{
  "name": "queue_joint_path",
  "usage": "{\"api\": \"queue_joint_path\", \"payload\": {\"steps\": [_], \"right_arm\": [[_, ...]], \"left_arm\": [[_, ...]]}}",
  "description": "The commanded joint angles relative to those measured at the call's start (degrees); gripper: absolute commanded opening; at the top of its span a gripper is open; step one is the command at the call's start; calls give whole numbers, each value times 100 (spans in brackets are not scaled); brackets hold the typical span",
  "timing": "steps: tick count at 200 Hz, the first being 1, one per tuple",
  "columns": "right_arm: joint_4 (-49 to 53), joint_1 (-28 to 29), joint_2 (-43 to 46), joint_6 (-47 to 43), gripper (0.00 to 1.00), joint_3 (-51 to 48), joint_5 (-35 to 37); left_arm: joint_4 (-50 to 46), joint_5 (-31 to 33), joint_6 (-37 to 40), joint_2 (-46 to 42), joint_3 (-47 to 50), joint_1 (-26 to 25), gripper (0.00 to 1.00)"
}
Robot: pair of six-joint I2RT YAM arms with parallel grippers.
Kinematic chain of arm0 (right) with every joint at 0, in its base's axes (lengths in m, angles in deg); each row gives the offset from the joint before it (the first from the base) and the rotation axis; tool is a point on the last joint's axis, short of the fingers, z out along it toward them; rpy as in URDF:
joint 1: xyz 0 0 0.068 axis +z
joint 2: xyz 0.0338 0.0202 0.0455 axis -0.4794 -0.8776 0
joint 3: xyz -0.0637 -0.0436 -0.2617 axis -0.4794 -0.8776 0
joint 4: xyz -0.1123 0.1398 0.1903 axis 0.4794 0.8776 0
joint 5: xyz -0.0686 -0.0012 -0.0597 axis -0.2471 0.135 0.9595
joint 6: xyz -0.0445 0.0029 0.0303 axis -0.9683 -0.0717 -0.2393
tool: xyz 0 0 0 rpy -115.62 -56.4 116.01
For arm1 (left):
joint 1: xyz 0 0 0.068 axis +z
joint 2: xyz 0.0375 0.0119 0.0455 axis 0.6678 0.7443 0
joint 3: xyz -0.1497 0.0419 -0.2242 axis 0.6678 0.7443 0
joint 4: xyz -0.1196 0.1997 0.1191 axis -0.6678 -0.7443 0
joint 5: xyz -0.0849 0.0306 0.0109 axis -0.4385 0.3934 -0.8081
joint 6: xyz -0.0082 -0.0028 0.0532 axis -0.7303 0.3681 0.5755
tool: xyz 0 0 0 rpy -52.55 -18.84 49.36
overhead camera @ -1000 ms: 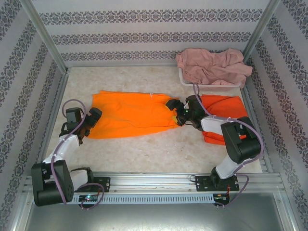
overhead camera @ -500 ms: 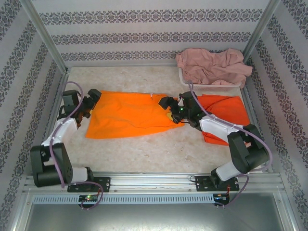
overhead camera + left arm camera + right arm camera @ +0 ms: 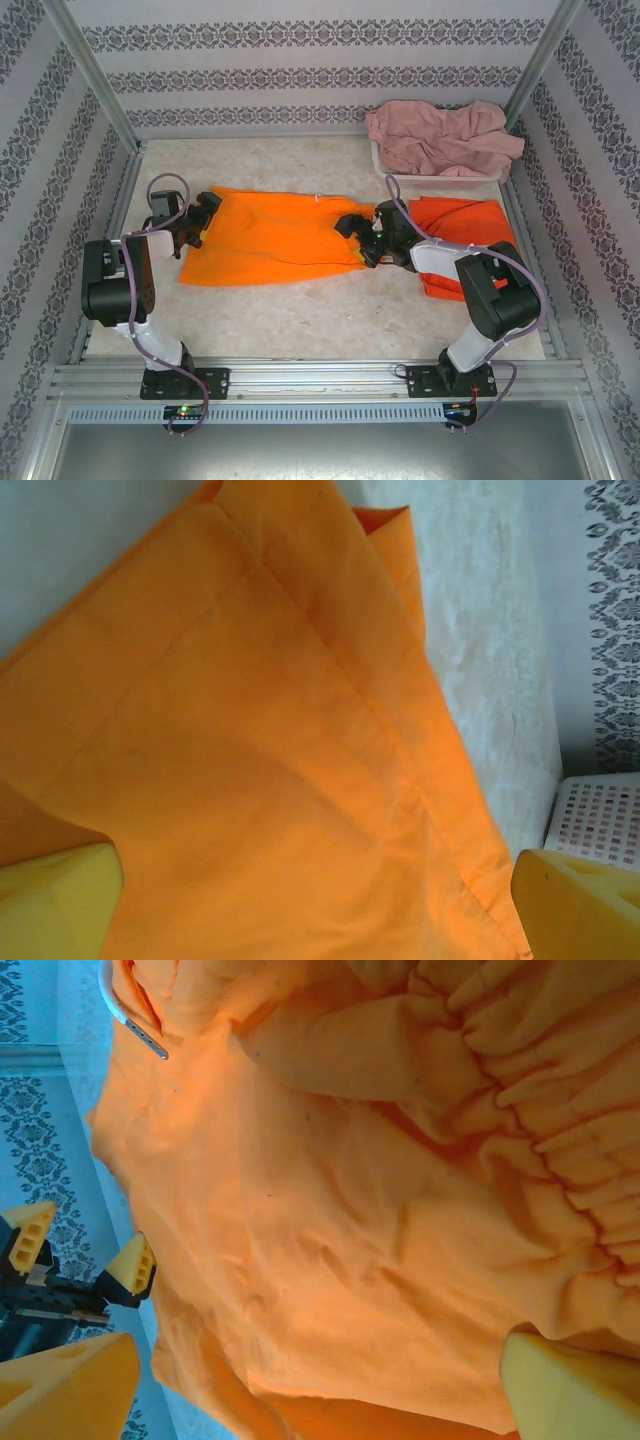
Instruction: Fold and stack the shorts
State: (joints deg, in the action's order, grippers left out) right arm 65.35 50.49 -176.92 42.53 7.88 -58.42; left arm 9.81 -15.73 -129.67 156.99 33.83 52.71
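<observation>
Count: you have three shorts on site, two orange and one pink. One basket. Two grippers.

- Spread orange shorts (image 3: 280, 235): lying flat across the middle of the table (image 3: 300, 310), long side running left to right. Your right wrist view shows their gathered waist (image 3: 540, 1110) and a white drawstring (image 3: 130, 1010) with a dark-dotted tip.
- Second orange shorts (image 3: 465, 225): folded flat at the right side of the table, just in front of the basket and partly under your right arm.
- Pink shorts (image 3: 440, 140): heaped in the white perforated basket (image 3: 440, 179) at the far right corner, spilling over its rim.
- Left gripper (image 3: 203, 222): at the left end of the spread shorts. Jaws are spread wide, one yellow fingertip (image 3: 55, 900) on either side of the hemmed corner, gripping nothing.
- Right gripper (image 3: 355, 240): at the right end, over the waist. Jaws are spread wide with cloth between the fingertips (image 3: 570, 1390), not pinched. You cannot tell whether the pads touch the fabric.
</observation>
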Motion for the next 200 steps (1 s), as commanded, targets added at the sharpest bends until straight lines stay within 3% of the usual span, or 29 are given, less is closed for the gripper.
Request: {"api": "queue_joint_path", "payload": {"steps": [1,79,124,154,200], "right_arm": [[222,-107,1,-222,94,-292,-8],[284,-143,644,-381,94,-625,-163],[1425,50,2050,-2026,97,-180,481],[1971,-153,2832,-3261,98,-188,769],[2967,-898,3388,-4036,98,-95,964]], "left_arm": [[100,458,244,126,284,-35,100],[-694,720,761,-977,246,-3,100],[-1559,278,1394,-2338,-222,-302,100],[-1456,-357,1643,-2923,-460,-1078,92],[-750,-516,1497,-2427,-875,-2872,62]]}}
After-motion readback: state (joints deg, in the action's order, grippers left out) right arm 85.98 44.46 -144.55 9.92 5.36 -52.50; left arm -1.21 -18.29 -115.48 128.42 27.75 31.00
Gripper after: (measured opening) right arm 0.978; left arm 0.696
